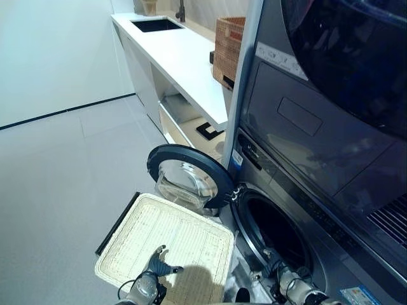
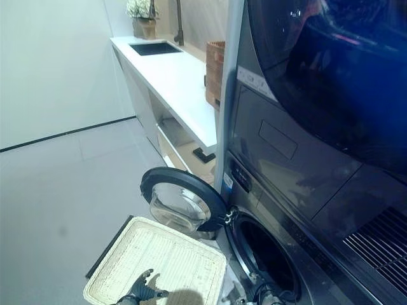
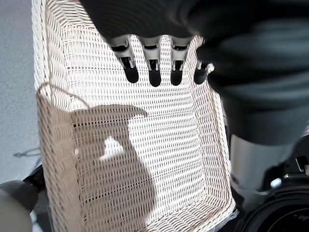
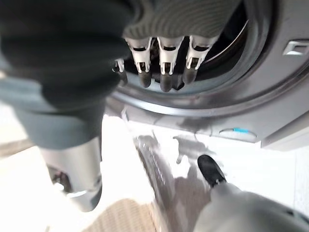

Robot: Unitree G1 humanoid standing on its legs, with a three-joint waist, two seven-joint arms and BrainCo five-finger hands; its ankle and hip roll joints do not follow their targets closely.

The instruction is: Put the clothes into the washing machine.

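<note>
A: Left hand [image 1: 154,262] in the left eye view: fingers spread and relaxed, holding nothing, over the near edge of the wicker basket [image 1: 191,219]. Basket sits raised off the floor just left of the washing machine [image 1: 305,210], whose door [image 1: 186,176] is swung open above the basket's far edge.

B: Right hand?

A: Right hand [image 1: 275,265] is at the lower rim of the drum opening [image 1: 273,232]. Can't read its fingers from there.

B: Right eye view?

A: Same layout; basket bottom looks bare.

B: Left wrist view?

A: Fingers [image 3: 154,72] straight, released, nothing held. Only bare weave below them, no clothes.

B: Right wrist view?

A: Fingers [image 4: 165,72] extended toward the dark drum mouth, nothing held. Can't tell whether cloth lies inside.

B: So where are the clothes?

A: Not visible; my guess is inside the drum. Right hand is nearer the opening, door next.
</note>
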